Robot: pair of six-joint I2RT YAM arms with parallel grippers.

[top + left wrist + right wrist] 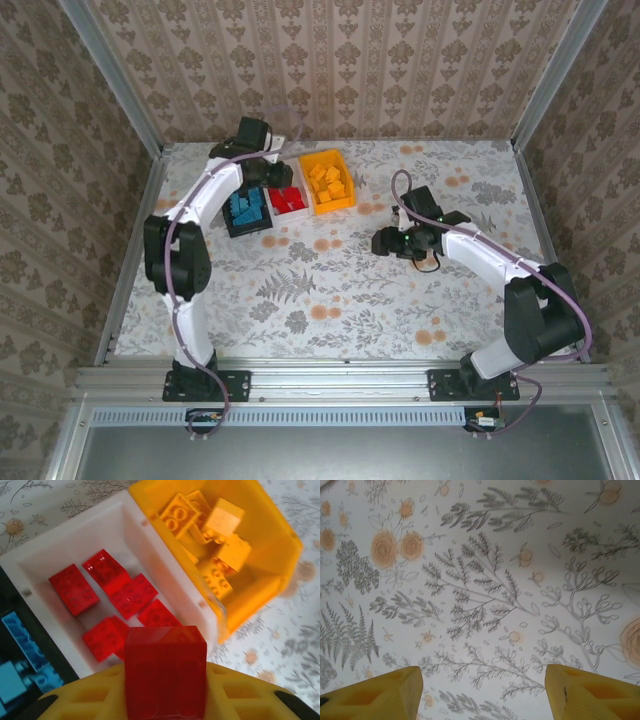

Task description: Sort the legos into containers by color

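Over the white bin's (120, 525) rim, a red lego (165, 672) sits clamped in your left claw (165, 695); other red legos (134, 596) lie inside, orange-yellow bin (280, 535) touching at 2 o'clock. Your right claw (482, 692), fingers apart, hangs over open surface (470, 580) at 4 o'clock from that bin.

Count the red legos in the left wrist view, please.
6. Five red legos lie on the floor of the white bin. The sixth lego sits in the left gripper, over that bin's near edge. More may be hidden beneath it.
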